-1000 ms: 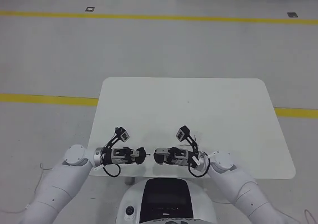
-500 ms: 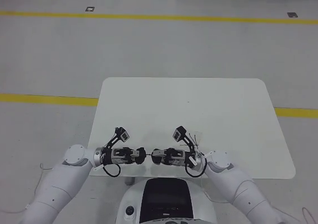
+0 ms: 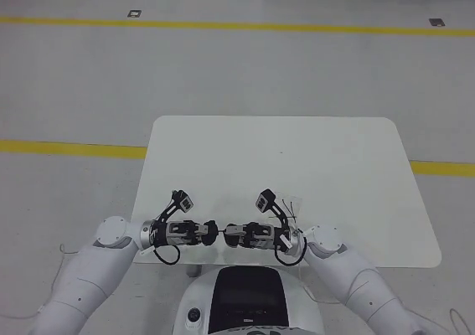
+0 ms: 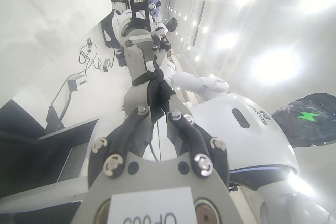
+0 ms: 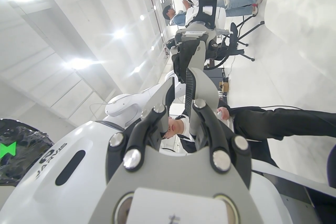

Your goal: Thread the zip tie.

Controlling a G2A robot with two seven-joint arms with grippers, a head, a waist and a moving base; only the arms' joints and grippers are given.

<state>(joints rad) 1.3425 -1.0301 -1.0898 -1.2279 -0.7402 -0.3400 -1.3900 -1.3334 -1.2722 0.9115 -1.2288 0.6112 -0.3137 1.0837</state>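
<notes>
two grippers: left gripper (image 3: 209, 232), right gripper (image 3: 228, 233), tip to tip
grip: both pinched closed, left seemingly on zip tie (image 3: 218, 228)
step: aligning ends
next: fine push through

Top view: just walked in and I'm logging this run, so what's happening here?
The robot holds its left gripper and right gripper tip to tip above the near edge of the white table. A thin strand, likely the zip tie, sits at the left gripper. Whether it is threaded cannot be told.
</notes>
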